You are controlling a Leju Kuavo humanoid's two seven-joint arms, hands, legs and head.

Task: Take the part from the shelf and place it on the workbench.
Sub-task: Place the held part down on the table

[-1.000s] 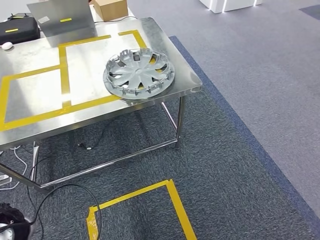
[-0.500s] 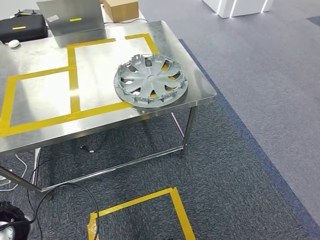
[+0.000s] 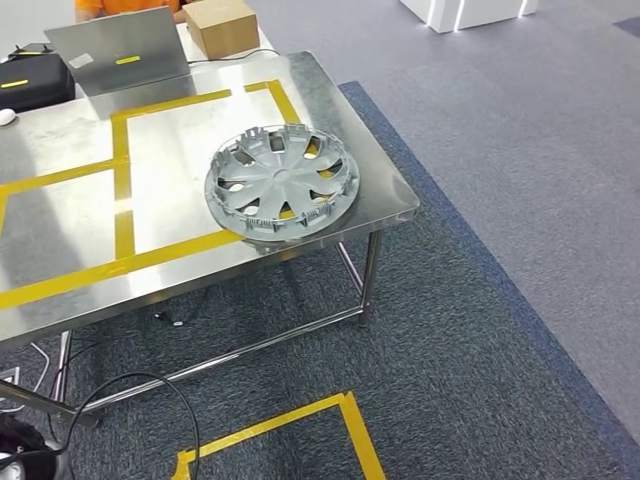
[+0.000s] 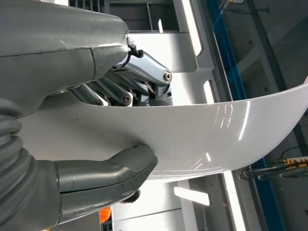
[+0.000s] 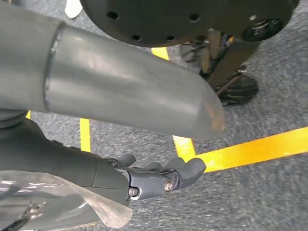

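My left hand (image 4: 78, 65) grips a white, glossy curved part (image 4: 218, 130), with the thumb (image 4: 120, 168) on one face and the fingers (image 4: 145, 72) on the other. In the head view the steel workbench (image 3: 68, 190) stands ahead to the left, marked with yellow tape rectangles. A grey wheel cover (image 3: 281, 182) lies flat near its right front corner. My right hand (image 5: 120, 101) hangs over the carpet with its fingers (image 5: 163, 178) loosely bent and nothing in them.
At the back of the bench are a laptop (image 3: 121, 50), a cardboard box (image 3: 220, 25), a black case (image 3: 30, 75) and a mouse (image 3: 6, 117). A person in orange (image 3: 113, 8) is behind it. Yellow floor tape (image 3: 302, 420) and a black cable (image 3: 136, 385) lie in front.
The whole head picture has shifted right and then back left, so the camera moved. The wheel cover keeps its place on the bench.
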